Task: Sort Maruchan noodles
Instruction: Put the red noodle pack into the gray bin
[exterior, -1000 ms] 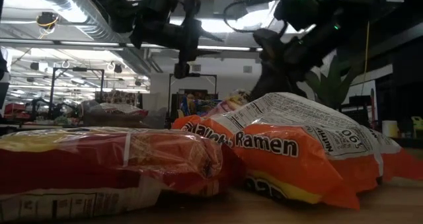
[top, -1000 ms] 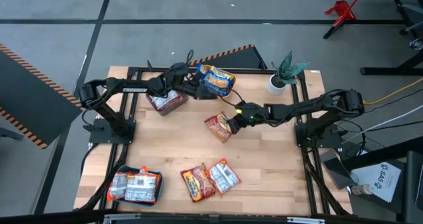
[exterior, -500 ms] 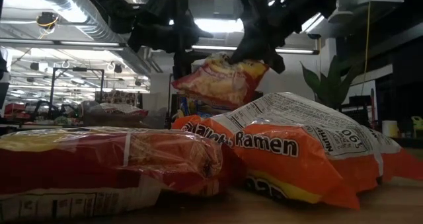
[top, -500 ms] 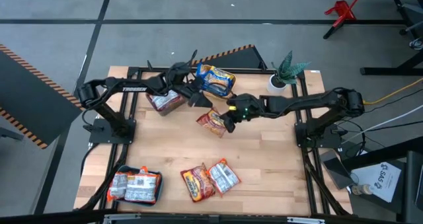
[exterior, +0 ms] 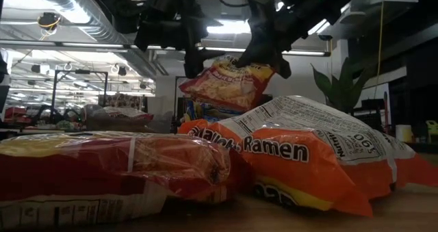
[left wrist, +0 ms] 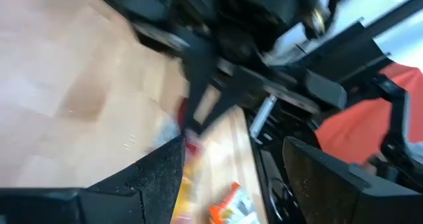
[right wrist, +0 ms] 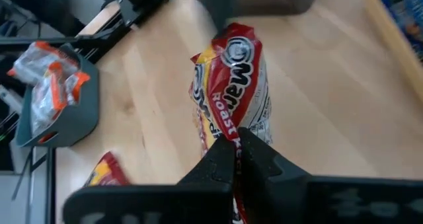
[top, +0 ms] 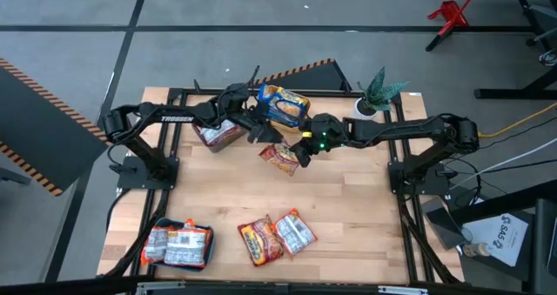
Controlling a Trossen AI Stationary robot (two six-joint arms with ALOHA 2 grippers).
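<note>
My right gripper (top: 305, 149) is shut on an orange-red and yellow Maruchan packet (top: 280, 158), held above the table's middle; the packet also shows in the low view (exterior: 229, 81) and the right wrist view (right wrist: 231, 85). My left gripper (top: 258, 126) is open and empty just to the packet's far left, between the grey bin (top: 218, 134) and the yellow bin (top: 284, 106). In the left wrist view its fingers (left wrist: 158, 178) stand wide apart. Two more packets (top: 277, 236) lie flat on the table near the front edge. My right gripper pinches the packet's end edge (right wrist: 232, 133) between its two fingers. The fingers come from the table's right side, slanting down. The packet is lifted clear of the table and reaches out tilted beyond the fingertips toward the left (exterior: 226, 85).
The grey bin holds reddish packets, and the yellow bin holds blue-yellow packets. A teal bin (top: 205, 262) with silver-white packets stands at the front left. A potted plant (top: 374, 99) stands at the back right. Bare wood lies at the right and left middle.
My right gripper has lifted the orange-red packet off the table and carried it up and slightly toward the table's far side, closer to my left gripper. The packet, which lay on the table, now hangs clear of it.
</note>
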